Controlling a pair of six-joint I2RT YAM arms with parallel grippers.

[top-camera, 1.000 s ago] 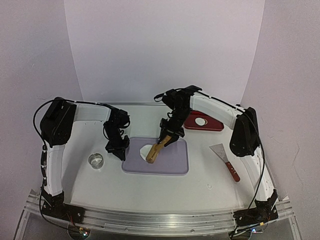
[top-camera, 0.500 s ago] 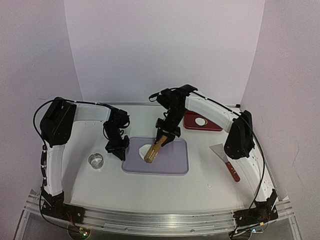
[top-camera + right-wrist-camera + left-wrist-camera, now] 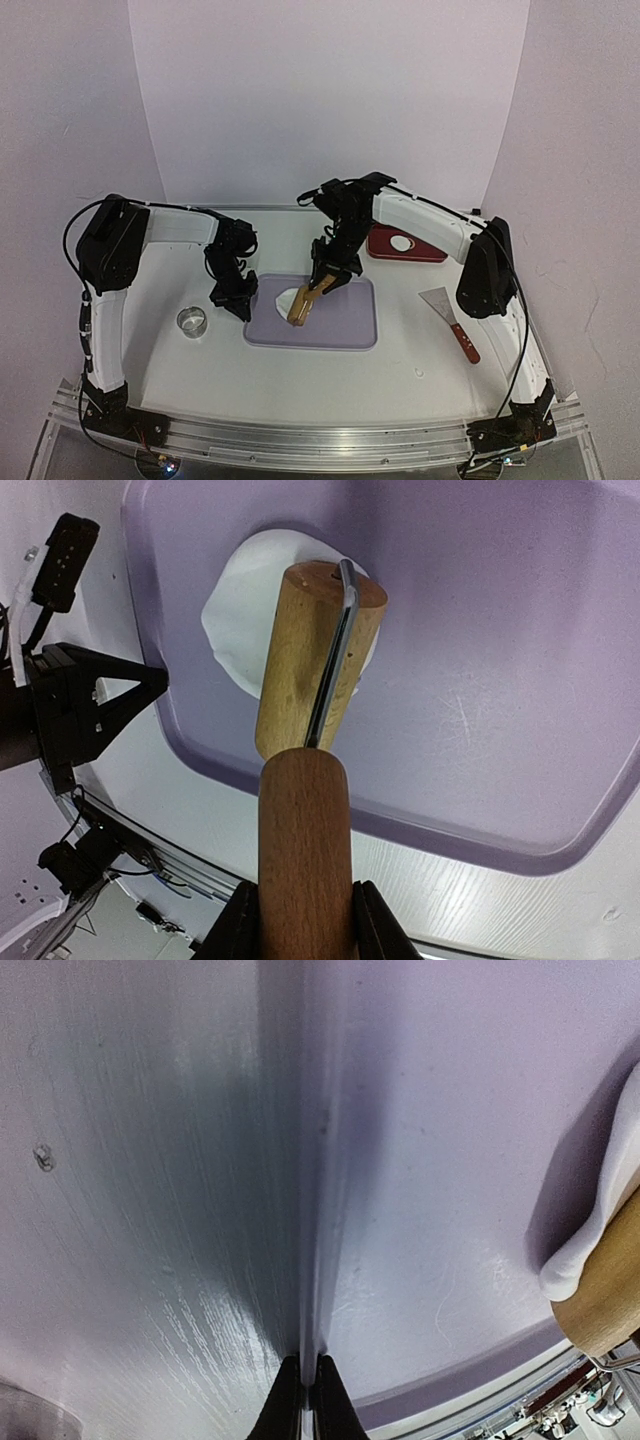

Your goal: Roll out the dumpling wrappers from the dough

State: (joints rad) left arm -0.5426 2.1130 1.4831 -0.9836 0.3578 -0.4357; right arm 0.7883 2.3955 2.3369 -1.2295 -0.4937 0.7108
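Note:
A flat sheet of white dough [image 3: 283,297] lies at the left end of the purple mat [image 3: 345,325]. My right gripper [image 3: 328,277] is shut on the handle of the wooden roller [image 3: 299,305], and the roller head rests on the dough. In the right wrist view the gripper [image 3: 305,920] clamps the handle, the roller head [image 3: 315,660] covers the right part of the dough [image 3: 235,615]. My left gripper [image 3: 240,303] is shut on the mat's left edge [image 3: 320,1160], its tips [image 3: 308,1390] pinching the rim. A small round white wrapper [image 3: 401,243] lies on the red plate.
A metal ring cutter [image 3: 192,321] stands on the table left of the mat. A red plate [image 3: 425,248] sits at the back right. A scraper with a red handle [image 3: 452,320] lies right of the mat.
My right gripper has carried the roller a little to the left and nearer across the dough. The left gripper has held still on the mat's edge.

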